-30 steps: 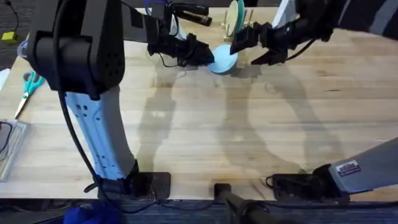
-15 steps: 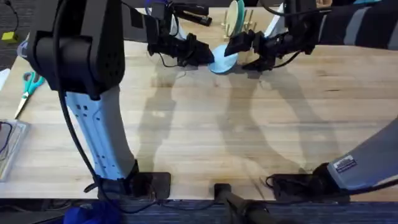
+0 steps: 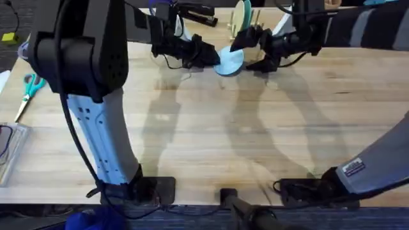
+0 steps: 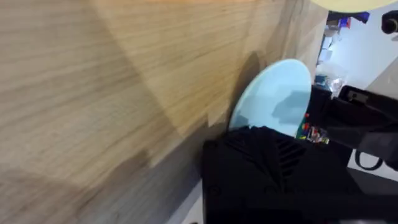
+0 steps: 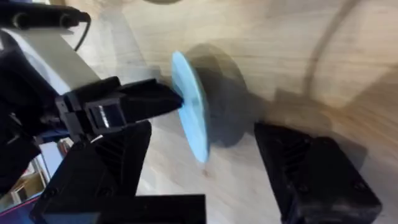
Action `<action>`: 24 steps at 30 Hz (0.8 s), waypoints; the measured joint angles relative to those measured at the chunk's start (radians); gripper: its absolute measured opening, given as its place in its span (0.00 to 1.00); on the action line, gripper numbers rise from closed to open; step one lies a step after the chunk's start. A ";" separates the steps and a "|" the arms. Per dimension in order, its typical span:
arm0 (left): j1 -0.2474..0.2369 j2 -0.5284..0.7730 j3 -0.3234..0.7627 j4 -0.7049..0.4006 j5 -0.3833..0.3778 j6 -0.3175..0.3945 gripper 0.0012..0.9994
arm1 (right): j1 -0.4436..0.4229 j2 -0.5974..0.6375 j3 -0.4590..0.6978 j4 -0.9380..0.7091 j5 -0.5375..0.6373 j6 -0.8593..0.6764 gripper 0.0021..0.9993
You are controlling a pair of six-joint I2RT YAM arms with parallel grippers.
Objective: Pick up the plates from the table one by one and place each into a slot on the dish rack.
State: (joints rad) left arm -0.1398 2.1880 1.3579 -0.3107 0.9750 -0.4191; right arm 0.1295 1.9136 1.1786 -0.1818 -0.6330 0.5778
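The light blue plate (image 3: 231, 61) is held tilted just above the table (image 3: 211, 128) at the far middle, with my left gripper (image 3: 214, 56) shut on its left rim. My right gripper (image 3: 251, 52) is open at the plate's right side. In the right wrist view the plate (image 5: 191, 107) stands edge-on between my two open fingers, and the left gripper's black fingers (image 5: 140, 102) clamp its far edge. The left wrist view shows the plate (image 4: 273, 96) beside one black finger (image 4: 264, 165). The cream-yellow plate (image 3: 241, 17) stands upright in the dish rack (image 3: 255, 27) just behind.
Teal-handled scissors (image 3: 29, 86) lie at the left edge above a clear container (image 3: 7, 150). A black stapler (image 3: 195, 13) sits at the back, left of the rack. The wide middle of the near half of the wooden top holds only the arms' shadows.
My right gripper has moved left toward the blue plate and now straddles its right side. The left gripper has kept the plate in about the same spot.
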 joint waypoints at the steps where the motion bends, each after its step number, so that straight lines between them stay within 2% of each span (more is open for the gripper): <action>1: 0.000 0.000 0.000 0.000 0.000 0.000 0.04 | 0.004 0.004 0.000 0.020 -0.004 0.005 0.99; 7: 0.000 0.000 0.000 0.000 0.000 0.000 0.04 | 0.041 0.032 -0.001 0.135 -0.012 0.027 0.99; 18: 0.000 0.000 0.000 0.000 0.000 0.000 0.04 | 0.052 0.035 -0.002 0.150 -0.012 0.090 0.99; 24: 0.000 0.000 0.000 0.000 0.000 0.000 0.04 | 0.049 0.047 -0.002 0.153 -0.011 0.132 0.91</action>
State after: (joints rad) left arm -0.1398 2.1880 1.3579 -0.3107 0.9752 -0.4193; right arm 0.1789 1.9601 1.1770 -0.0286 -0.6443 0.7097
